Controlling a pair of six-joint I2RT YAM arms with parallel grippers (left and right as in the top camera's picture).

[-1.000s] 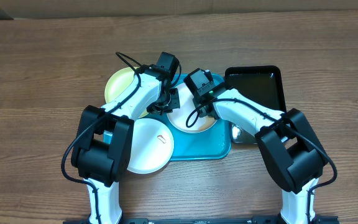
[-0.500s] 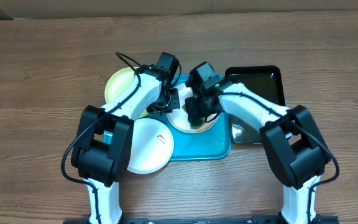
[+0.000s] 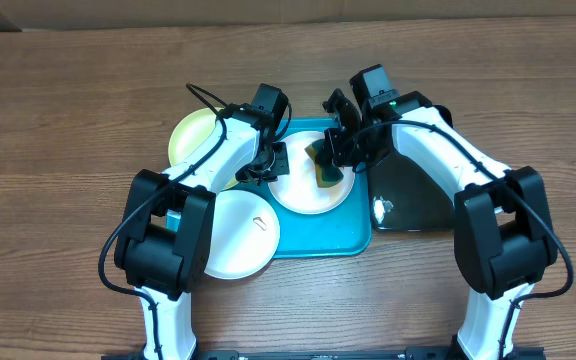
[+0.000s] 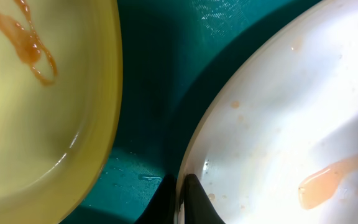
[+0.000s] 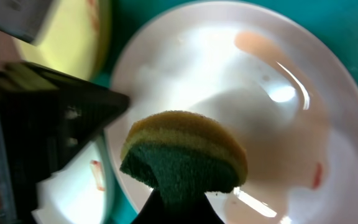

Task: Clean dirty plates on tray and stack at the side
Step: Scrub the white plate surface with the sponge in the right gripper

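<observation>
- Brown wood-grain table (image 3: 68,120): bare wood runs broad along the far side and out to the left and right edges.
- Turquoise rectangular plastic tray (image 3: 360,236), low rim, rounded corners: at table centre. Its near right part is bare.
- Glossy black rectangular tray (image 3: 418,195): just beside the turquoise tray's right rim.
- White round plate (image 3: 303,198): on the turquoise tray, right of centre, with pale reddish smears (image 4: 322,183).
- Second white round plate (image 3: 233,240): overlaps the tray's near left corner and lies mostly on the tray.
- Yellow-green rimmed round plate (image 3: 190,135): at the tray's far left corner, its edge over the tray, streaked orange.
- Left tool (image 3: 273,160): narrow, pinching the first white plate's left rim.
- Right tool (image 3: 340,148): clamped on a yellow sponge with dark green face (image 5: 185,158), over that plate's far right edge.
</observation>
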